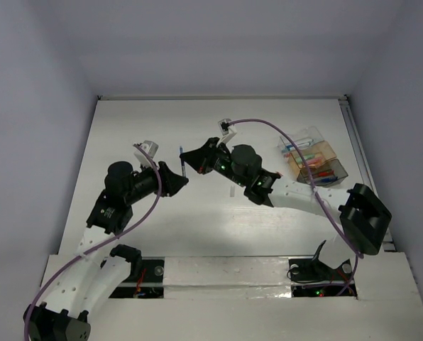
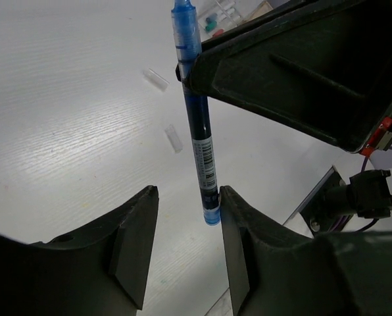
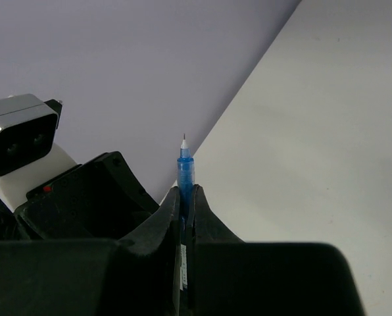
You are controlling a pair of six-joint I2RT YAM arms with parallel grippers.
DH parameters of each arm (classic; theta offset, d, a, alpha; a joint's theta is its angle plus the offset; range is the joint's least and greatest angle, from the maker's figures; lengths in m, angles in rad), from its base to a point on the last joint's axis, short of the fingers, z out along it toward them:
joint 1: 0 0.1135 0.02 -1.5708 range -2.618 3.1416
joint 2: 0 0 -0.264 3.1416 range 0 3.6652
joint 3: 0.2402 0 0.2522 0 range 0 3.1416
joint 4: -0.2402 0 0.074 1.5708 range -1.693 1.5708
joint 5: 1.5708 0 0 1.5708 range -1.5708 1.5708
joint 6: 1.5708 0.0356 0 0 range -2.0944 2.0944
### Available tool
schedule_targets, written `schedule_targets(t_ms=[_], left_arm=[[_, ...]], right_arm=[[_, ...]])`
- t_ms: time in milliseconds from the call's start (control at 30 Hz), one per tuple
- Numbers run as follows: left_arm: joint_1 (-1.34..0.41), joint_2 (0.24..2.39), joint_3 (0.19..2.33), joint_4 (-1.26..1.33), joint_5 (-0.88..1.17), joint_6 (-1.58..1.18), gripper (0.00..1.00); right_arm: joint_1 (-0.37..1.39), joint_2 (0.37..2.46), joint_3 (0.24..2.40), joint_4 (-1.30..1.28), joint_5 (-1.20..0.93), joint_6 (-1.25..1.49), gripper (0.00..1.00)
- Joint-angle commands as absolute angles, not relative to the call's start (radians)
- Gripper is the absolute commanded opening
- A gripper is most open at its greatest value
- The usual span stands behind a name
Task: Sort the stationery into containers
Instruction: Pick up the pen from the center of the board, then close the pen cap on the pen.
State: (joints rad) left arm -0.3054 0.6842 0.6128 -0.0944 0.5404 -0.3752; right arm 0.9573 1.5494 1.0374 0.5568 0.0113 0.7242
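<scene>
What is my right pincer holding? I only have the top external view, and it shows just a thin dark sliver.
Observer: A blue pen. The right pincer is clamped on its barrel, with the needle tip sticking out ahead.
Operator: Is the left pincer gripping it?
Observer: No. The pen's other end hangs between the fingers of the left pincer, close to one finger with a clear gap to the other.
Operator: Anything beneath it?
Observer: Two small clear pieces lie on the white table behind the pen.
</scene>
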Motion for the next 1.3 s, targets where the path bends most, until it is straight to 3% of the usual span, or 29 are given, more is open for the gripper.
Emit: schedule_targets(t_ms=[0,233,267,467,500,533,600,633,767,1033,1267], left_arm=[[-0.295,0.675,0.607,-0.043,0.563,-0.377,0.38],[-0.285,0.669,0.606,-0.040,0.560,-0.379,0.09],[-0.285,0.667,0.606,-0.043,0.557,-0.377,0.00],[-0.285,0.658,0.611,-0.049,0.551,-0.373,0.00],[-0.285,0.654,0.611,-0.052,0.540,-0.373,0.00],[-0.285,0.650,0.611,-0.054,0.534,-0.371,0.00],[-0.285,0.638,0.611,-0.058,0.522,-0.371,0.00],[-0.285,0.637,0.612,-0.061,0.517,-0.370,0.00],[-0.285,0.630,0.615,-0.072,0.497,-0.367,0.00],[-0.285,0.620,0.615,-0.077,0.502,-0.364,0.00],[-0.285,0.618,0.615,-0.084,0.494,-0.360,0.00]], right_arm=[[0.968,1.571,1.043,0.675,-0.061,0.773,0.00],[0.968,1.620,1.069,0.693,-0.113,0.805,0.00],[0.968,1.621,1.065,0.698,-0.110,0.807,0.00],[0.968,1.594,1.063,0.640,-0.107,0.773,0.00],[0.968,1.589,1.069,0.614,-0.106,0.744,0.05],[0.968,1.583,1.075,0.580,-0.107,0.727,0.19],[0.939,1.560,1.083,0.490,-0.118,0.697,0.32],[0.928,1.545,1.072,0.471,-0.121,0.693,0.45],[0.844,1.454,0.968,0.399,-0.147,0.684,0.64],[0.660,1.434,0.824,0.187,-0.106,0.652,0.69],[0.608,1.607,0.908,0.107,-0.083,0.604,0.70]])
